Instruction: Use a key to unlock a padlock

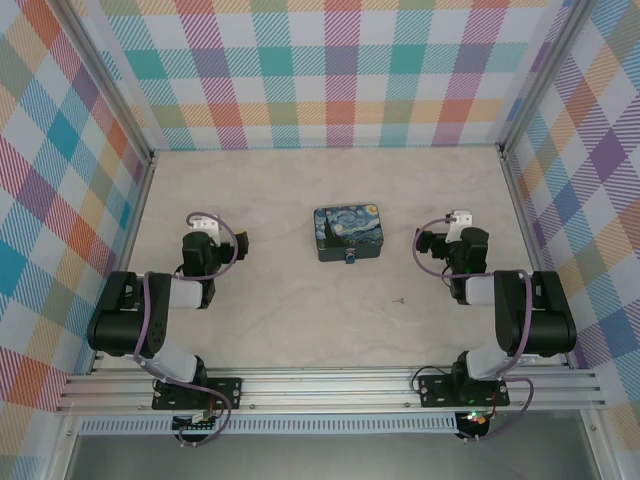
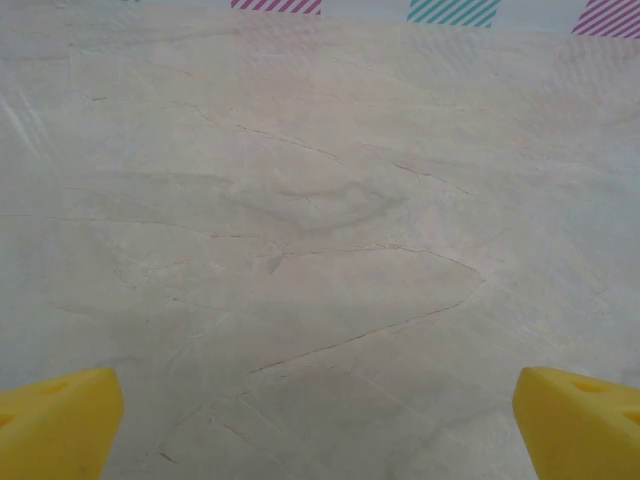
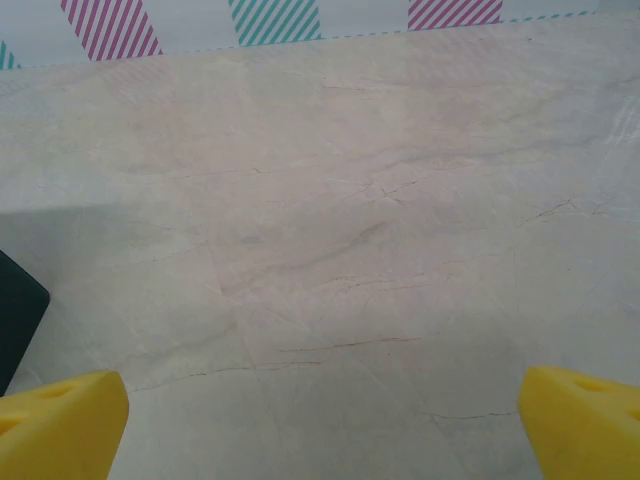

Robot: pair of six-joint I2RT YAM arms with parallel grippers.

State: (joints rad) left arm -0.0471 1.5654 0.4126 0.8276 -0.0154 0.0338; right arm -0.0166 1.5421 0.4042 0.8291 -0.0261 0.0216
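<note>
Top view, from above and behind: a pale, marble-patterned bench sits inside walls of pastel plaid. Near the middle lies a dark blue tin with a swirling night-sky painting, its long axis running left to right. The padlock is a tiny blue speck just beside the tin's near edge, at about its midpoint. It is too small to tell which way its shackle points, but it seems to touch the tin. The key is a faint grey sliver on the bare bench, nearer the arms and to the right of the padlock, apart from it. Its long axis seems to run roughly left to right, though it is too small to tell which end is which. The left arm and the right arm are folded on either side of the tin, well apart from it.

Left wrist view: the left end effector is spread wide, its yellow fingertips in the two lower corners with bare veined bench between them. It holds nothing.

Right wrist view: the right end effector is likewise spread wide and holds nothing, above bare bench. A dark corner, probably of the tin, shows at the left edge.
</note>
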